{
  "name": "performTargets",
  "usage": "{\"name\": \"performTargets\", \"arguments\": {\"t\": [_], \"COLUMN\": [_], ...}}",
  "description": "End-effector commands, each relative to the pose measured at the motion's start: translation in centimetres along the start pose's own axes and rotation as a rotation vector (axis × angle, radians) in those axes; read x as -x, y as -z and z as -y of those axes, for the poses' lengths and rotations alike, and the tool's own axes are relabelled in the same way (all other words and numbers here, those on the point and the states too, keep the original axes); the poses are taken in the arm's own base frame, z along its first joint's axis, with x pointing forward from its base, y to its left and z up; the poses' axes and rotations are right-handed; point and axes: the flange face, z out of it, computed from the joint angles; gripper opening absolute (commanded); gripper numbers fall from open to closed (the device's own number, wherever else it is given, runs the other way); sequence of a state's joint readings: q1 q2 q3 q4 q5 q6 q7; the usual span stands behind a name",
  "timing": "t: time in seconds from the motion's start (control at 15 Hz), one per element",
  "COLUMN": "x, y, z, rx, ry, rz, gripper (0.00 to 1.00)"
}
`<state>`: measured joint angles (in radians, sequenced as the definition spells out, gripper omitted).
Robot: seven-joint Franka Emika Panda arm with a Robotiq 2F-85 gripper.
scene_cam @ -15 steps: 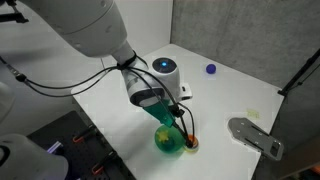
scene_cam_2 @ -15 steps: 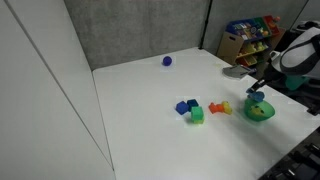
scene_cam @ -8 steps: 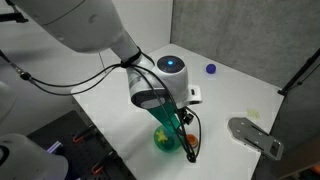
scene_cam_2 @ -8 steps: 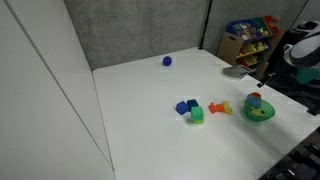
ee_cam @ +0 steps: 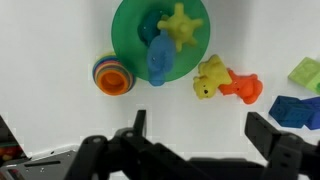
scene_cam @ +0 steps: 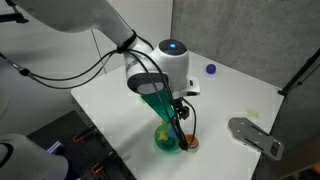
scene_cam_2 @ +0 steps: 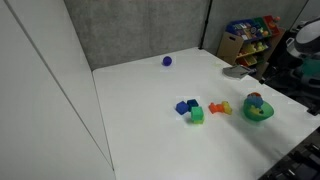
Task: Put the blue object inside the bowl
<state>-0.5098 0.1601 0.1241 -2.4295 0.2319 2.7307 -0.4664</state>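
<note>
The green bowl (ee_cam: 128,45) lies at the top of the wrist view. The blue object (ee_cam: 158,60) rests inside it beside a yellow-green star-shaped piece (ee_cam: 180,22). My gripper (ee_cam: 200,130) is open, its two dark fingers spread wide over bare white table below the bowl, nothing between them. In an exterior view the bowl (scene_cam: 166,140) sits under the arm, with the gripper (scene_cam: 181,113) raised above it. From another side the bowl (scene_cam_2: 260,113) shows the blue object (scene_cam_2: 255,100) on top.
A rainbow-ringed round piece (ee_cam: 112,75) sits just left of the bowl. A yellow bear (ee_cam: 208,78), orange bear (ee_cam: 241,88), green block (ee_cam: 305,72) and blue block (ee_cam: 290,108) lie to its right. A dark-blue ball (scene_cam_2: 167,61) rests far back. A grey object (scene_cam: 255,135) lies near the table edge.
The gripper has gone from partly closed to wide open and lifted away from the bowl. The blue object has been let go and now lies in the bowl.
</note>
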Motion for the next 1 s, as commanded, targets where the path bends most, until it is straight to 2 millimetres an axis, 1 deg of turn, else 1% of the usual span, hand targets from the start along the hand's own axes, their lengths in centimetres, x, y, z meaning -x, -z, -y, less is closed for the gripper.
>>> {"name": "performTargets", "arguments": {"t": [0.0, 0.27, 0.53, 0.73, 0.93], "x": [0.2, 0.1, 0.7, 1.0, 1.1], "y": [3.5, 6.6, 9.0, 10.5, 11.3], "z": [2.4, 5.9, 9.2, 10.7, 11.1], "rx": [-0.029, -0.061, -0.077, -0.052, -0.034], "ry": [-0.049, -0.073, -0.094, -0.113, -0.128], "rz": [0.039, 0.113, 0.248, 0.314, 0.339], "gripper": [1.00, 1.00, 1.00, 1.00, 1.00]}}
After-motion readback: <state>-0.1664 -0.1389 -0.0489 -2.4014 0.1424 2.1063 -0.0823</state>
